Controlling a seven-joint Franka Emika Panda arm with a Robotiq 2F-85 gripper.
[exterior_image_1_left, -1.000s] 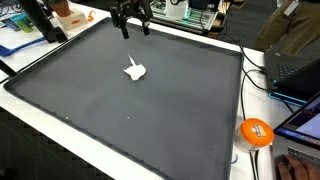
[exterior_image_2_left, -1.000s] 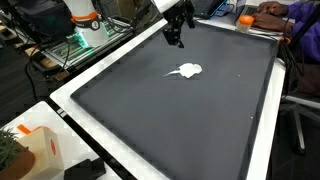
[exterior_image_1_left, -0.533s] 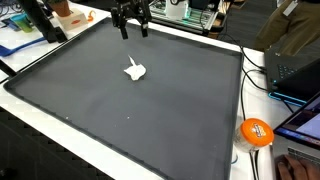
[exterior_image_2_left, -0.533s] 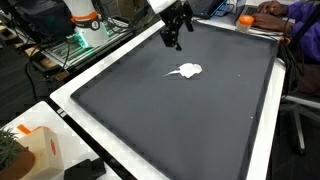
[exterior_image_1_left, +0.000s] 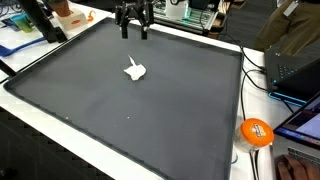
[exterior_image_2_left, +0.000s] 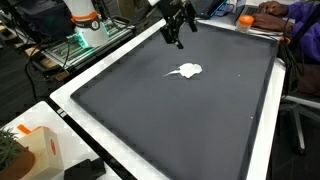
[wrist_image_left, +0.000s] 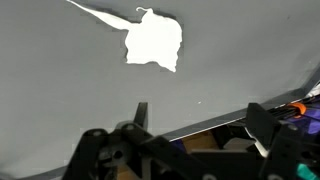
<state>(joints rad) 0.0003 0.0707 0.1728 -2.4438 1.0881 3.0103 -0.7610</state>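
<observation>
Spread wide and empty, the hand (exterior_image_1_left: 134, 30) hangs above the dark mat (exterior_image_1_left: 150, 120) close to the far edge of the desk (exterior_image_2_left: 70, 95). Its two fingers point down and touch nothing. Compared with a second ago it has kept its height and drifted only slightly. Its fingers stand as far apart as they did then. The white scrap (exterior_image_1_left: 135, 70) has not moved. It lies flat on the mat, close to the middle, with one thin tail trailing off to the side (exterior_image_2_left: 186, 70). The hand and the scrap are well apart.

In the wrist view the scrap (wrist_image_left: 153, 42) sits at the top, beyond the fingertips. Whether it is paper, tissue or cloth cannot be told. The hand's body fills the bottom of that view in shadow, and the clutter past the desk's edge is too blurred to name.
</observation>
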